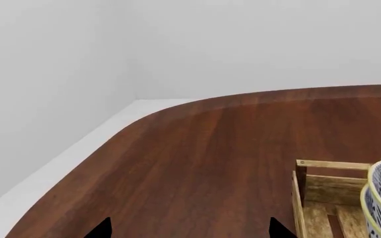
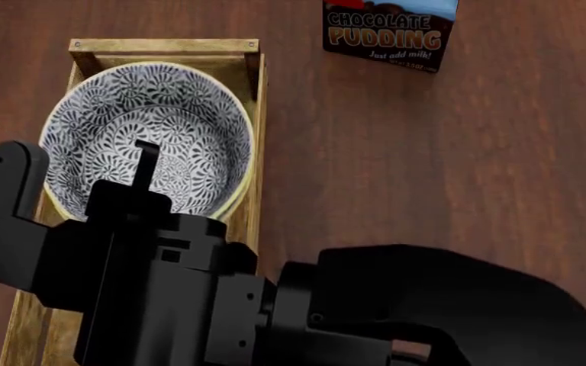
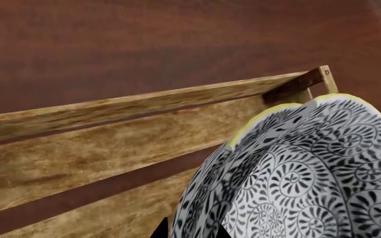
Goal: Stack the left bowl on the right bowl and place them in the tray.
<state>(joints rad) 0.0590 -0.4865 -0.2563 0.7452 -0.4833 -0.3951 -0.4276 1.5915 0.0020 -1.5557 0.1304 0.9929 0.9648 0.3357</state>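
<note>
Dark brown wood-grain table [image 1: 197, 163], rounded corner, thin lighter edge band. Beyond corner: pale grey floor [image 1: 58, 163], then plain white walls [image 1: 177, 44] meeting in soft vertical corner seam above table corner. Even, diffuse light; faint sheen on tabletop. Chocolate pudding box [image 2: 390, 32] upright on table, dark front with orange lettering, "Just add milk!" beneath, soft shadow beside it on tabletop.

Matte black, blocky arm [image 2: 171, 282]
</note>
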